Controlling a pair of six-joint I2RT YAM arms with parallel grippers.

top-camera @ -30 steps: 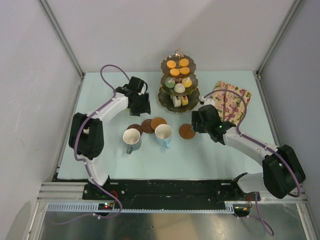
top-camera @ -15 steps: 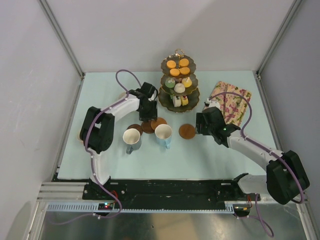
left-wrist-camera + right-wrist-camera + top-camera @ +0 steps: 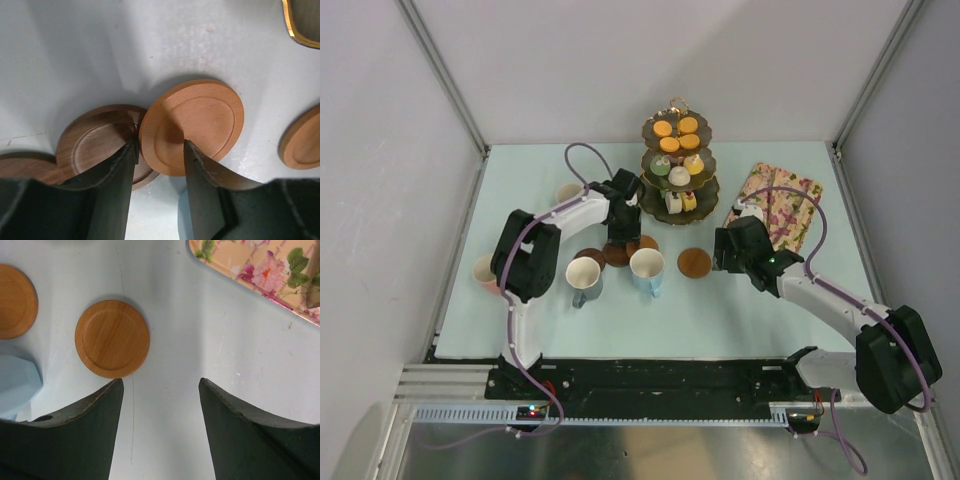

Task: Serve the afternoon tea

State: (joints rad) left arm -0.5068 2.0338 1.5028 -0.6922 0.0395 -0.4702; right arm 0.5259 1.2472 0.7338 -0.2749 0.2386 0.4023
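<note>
Stand (image 3: 710, 193): we record it upright at the far middle of the table (image 3: 720, 320), with cakes (image 3: 676, 127) on all three tiers. The top ones are orange. Those lower down are green, white and yellow.

Mugs: the blue mug (image 3: 647, 268) and grey mug (image 3: 585, 277) stand side by side in front of the stand, not touching. The yellow-green mug (image 3: 566, 191), left of the stand, shows only part of its rim behind the left arm (image 3: 565, 213). The pink mug (image 3: 484, 271), well to the stand's front left, is half hidden by the same arm.

Coasters: the lone coaster (image 3: 694, 263) lies flat just in front of the stand. Front left of the stand, a light coaster (image 3: 200, 120) overlaps the edge of a dark coaster (image 3: 95, 145). A third coaster (image 3: 17, 167) beside the dark one is cut off by the wrist view. From above, this group is partly covered by the left gripper (image 3: 160, 150).

Left gripper: low over that group, jaws partway apart. One finger sits at the seam between the dark and light coasters and the other over the light coaster's face. We see no hold on either.

Right gripper (image 3: 160, 390): jaws wide apart and empty, over bare table front right of the stand, between the lone coaster and the tray (image 3: 785, 200). The tray's flower print is cut off in the wrist view.
</note>
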